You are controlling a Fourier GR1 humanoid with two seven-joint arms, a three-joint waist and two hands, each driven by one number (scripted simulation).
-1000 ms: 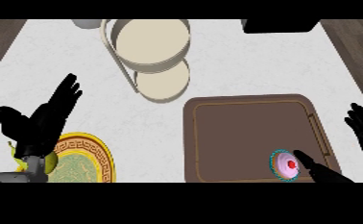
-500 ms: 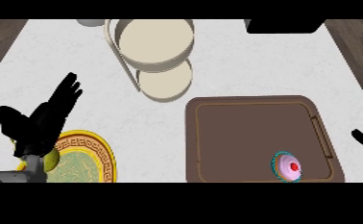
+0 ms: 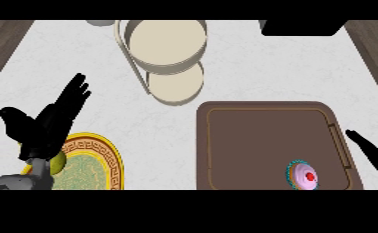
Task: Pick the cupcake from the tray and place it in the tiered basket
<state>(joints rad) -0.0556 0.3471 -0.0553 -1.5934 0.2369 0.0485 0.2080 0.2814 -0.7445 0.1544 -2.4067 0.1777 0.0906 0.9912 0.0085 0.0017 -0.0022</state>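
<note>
In the head view we saw a round cupcake point(image 3: 304, 175) with pink frosting, a red top and a teal wrapper standing upright on the smooth brown rectangular tray point(image 3: 258, 127), just left of our right hand point(image 3: 363, 144). That hand showed only fingertips at the edge; we could not tell its state. Our left hand point(image 3: 52, 124) rested open, fingers straight, above a yellow patterned plate point(image 3: 100, 159). The cream tiered basket point(image 3: 166, 47) stood well beyond, on the pale marbled counter point(image 3: 258, 72).

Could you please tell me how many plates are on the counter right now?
1: a round yellow plate with an ornate patterned rim lies at the counter's lower left, partly covered by the left robot hand. More could lie outside the view.
</note>
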